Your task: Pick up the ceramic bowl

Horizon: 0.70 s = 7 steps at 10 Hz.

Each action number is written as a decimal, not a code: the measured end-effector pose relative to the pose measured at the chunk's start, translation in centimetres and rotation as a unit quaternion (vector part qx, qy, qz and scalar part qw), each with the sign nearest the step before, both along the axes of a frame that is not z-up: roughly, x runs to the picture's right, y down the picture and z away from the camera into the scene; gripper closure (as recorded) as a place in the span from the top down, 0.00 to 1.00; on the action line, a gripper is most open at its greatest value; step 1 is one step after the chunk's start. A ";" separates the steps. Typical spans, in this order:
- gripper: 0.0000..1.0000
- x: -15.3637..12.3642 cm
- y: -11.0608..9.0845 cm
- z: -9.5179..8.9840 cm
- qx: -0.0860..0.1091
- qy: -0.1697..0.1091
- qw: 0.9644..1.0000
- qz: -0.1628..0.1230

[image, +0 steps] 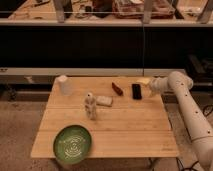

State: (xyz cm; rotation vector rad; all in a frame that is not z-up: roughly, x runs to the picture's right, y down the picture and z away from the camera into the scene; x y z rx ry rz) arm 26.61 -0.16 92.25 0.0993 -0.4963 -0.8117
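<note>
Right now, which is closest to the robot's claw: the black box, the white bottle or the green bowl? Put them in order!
1. The black box, right beside the gripper at the far right edge of the table.
2. The white bottle, standing near the middle.
3. The green bowl, at the near left corner.

Green bowl (72,144) with pale ring pattern, upright, at the near left corner of the surface (130,125); tool (151,90) well apart, at the far right edge.
</note>
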 end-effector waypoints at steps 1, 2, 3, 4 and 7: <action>0.80 0.0 0.0 0.0 0.000 0.000 1.000 0.000; 0.80 0.0 0.0 0.0 0.000 0.000 1.000 0.000; 0.80 0.0 0.0 0.0 0.000 0.000 1.000 0.000; 0.80 0.0 0.0 0.0 0.000 0.000 1.000 0.000; 0.80 -0.2 0.0 -0.2 0.001 -0.001 1.000 -0.002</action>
